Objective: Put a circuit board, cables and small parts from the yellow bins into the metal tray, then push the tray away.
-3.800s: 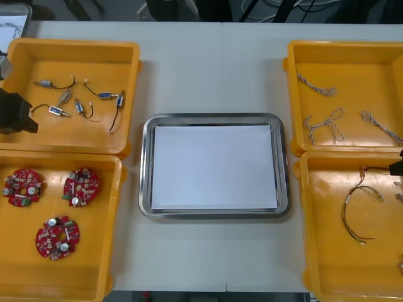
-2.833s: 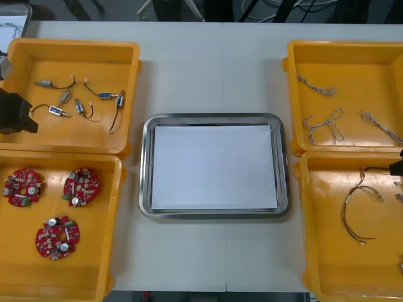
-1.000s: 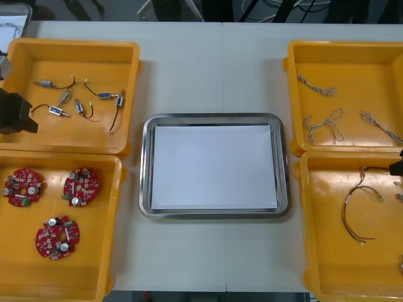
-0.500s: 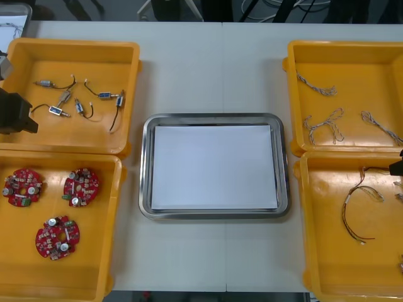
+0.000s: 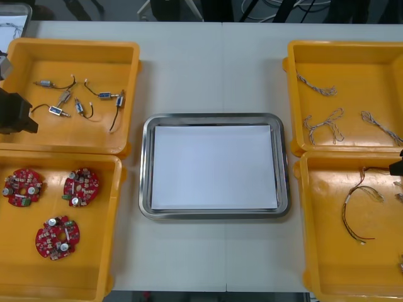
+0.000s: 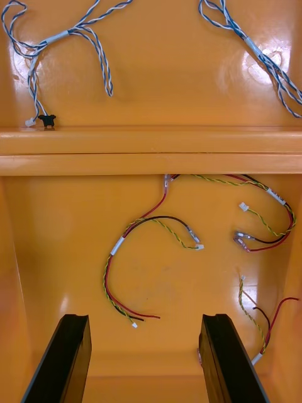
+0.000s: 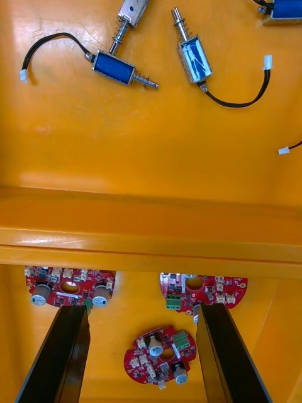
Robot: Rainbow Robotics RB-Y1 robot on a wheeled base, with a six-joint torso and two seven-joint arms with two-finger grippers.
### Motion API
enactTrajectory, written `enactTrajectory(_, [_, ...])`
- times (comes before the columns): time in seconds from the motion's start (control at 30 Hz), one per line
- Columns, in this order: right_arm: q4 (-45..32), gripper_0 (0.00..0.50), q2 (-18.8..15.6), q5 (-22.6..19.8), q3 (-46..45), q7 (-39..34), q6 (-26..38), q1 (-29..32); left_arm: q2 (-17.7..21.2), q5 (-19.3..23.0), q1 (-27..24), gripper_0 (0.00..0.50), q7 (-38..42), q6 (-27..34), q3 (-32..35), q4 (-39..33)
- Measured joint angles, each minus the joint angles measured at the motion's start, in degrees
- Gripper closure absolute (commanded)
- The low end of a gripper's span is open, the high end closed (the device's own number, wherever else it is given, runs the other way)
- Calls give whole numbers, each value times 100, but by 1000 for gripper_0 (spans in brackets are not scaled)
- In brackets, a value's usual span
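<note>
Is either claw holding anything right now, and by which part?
Nothing is held. The left claw stands open over the circuit boards, and the right claw stands open over the red and yellow cables.

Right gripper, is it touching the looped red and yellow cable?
Apart. Right wrist view: yellow bin floor shows between the open right gripper and red and yellow cable.

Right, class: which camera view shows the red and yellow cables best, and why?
The right wrist view: the red and yellow cables lie close, each strand distinct. The front view shows them small near its right edge. The left wrist view faces circuit boards instead.
</note>
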Motion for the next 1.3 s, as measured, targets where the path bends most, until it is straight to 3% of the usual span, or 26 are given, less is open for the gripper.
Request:
enactTrajectory(0.43, [-19,0,9,62,-1,0,0,3,-8,0,11,0,0,3,-3,5])
enactTrajectory(0.73, [-35,0,35,73,-1,0,0,29,-231,11,363,0,0,4,-6,46])
enactTrajectory(0.93, [-35,0,35,71,-2,0,0,167,-189,523,363,0,-82,4,-7,46])
enactTrajectory(1.07, [-36,0,35,45,-24,11,0,312,39,834,377,0,-569,2,-75,-58])
enactTrajectory(1.3, [-42,0,36,-322,-336,382,-270,787,937,1357,688,0,-971,-199,-464,-855])
